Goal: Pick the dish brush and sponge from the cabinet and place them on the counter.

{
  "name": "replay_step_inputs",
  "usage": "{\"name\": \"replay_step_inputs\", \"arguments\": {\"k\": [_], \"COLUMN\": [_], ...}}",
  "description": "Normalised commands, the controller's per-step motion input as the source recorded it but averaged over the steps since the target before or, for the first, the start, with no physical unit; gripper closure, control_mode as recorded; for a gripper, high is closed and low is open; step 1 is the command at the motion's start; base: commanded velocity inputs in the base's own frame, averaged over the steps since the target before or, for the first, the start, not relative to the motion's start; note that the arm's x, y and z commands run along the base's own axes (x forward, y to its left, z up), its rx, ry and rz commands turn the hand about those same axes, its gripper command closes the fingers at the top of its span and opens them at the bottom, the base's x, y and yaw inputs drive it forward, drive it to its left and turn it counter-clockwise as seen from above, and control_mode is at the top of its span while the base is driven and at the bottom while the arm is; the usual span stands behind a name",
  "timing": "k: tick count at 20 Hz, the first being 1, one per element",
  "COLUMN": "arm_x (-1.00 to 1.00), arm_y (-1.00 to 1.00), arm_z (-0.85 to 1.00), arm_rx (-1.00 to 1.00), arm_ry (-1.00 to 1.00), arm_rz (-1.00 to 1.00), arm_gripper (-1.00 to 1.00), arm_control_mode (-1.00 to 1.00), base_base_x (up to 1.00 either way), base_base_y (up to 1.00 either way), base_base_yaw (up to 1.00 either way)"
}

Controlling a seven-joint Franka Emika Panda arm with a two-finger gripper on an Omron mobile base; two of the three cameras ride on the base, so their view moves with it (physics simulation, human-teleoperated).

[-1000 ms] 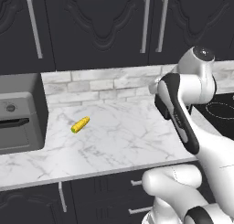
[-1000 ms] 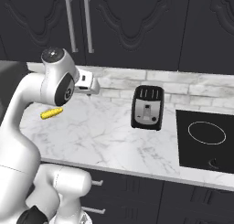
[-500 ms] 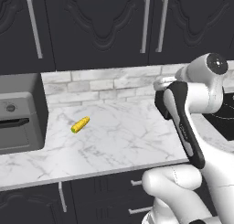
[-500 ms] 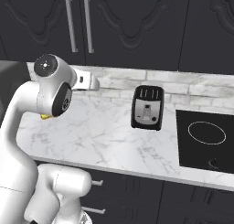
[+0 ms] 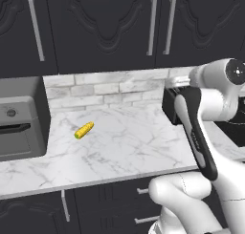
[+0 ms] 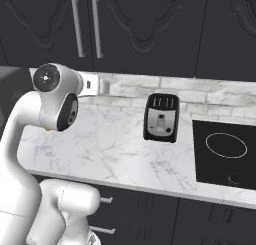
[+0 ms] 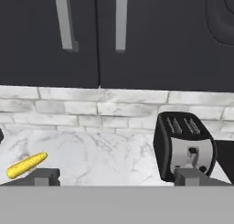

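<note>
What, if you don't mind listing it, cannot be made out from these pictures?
- Dish brush and sponge: hidden behind the shut doors of the cabinet.
- Toaster: in the left base view the arm covers most of it.

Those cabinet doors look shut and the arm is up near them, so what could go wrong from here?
The cabinet doors are closed, so the brush and sponge are hidden; the arm may grab the wrong bar handle of the close pair. A swinging door or elbow could also bump the toaster or the corn cob on the counter.
</note>
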Motion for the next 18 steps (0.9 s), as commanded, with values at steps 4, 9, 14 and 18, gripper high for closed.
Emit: {"name": "replay_step_inputs", "arguments": {"k": [4, 9, 14, 18], "arm_x": [-0.10, -0.10, -0.02, -0.06], "arm_y": [0.00, 0.00, 0.00, 0.00], "arm_z": [0.22, 0.16, 0.07, 0.15], "arm_rx": [0.00, 0.00, 0.00, 0.00], "arm_ry": [-0.25, -0.28, -0.27, -0.25], "arm_rz": [0.00, 0.00, 0.00, 0.00], "arm_gripper": [-1.00, -1.00, -1.00, -1.00], "arm_control_mode": [-1.00, -1.00, -1.00, -1.00], "base_base_x": [0.00, 0.00, 0.00, 0.00], "base_base_y": [0.00, 0.00, 0.00, 0.00], "base_base_yaw": [0.00, 0.00, 0.00, 0.00]}}
